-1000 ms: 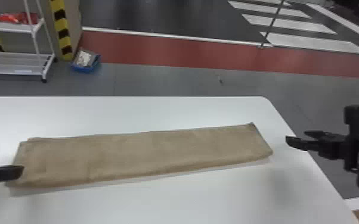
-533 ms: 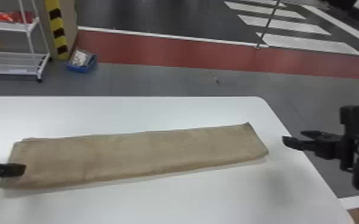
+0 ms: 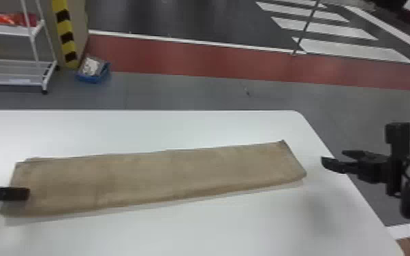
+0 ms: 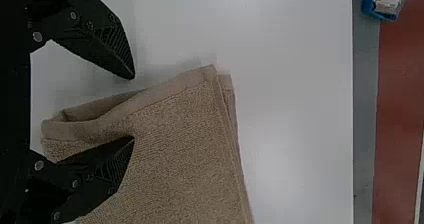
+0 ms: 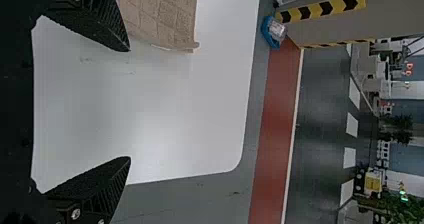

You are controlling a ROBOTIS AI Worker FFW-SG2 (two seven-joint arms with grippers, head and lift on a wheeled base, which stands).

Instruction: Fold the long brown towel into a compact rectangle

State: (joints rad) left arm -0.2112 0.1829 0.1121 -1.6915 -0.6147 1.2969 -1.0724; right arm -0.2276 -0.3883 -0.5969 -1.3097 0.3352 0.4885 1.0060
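Long flat brown cloth towel (image 3: 160,173) on smooth white table (image 3: 146,132). Black two-finger L gripper (image 3: 17,193) at towel's L end, jaws open, one finger pressed into cloth; black two-finger R gripper (image 3: 333,156) off towel's R end, jaws open.

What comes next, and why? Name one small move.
Probably close the left gripper on the left end of the brown towel: its fingers stand apart, one over the towel, the other past its edge, over the white table.
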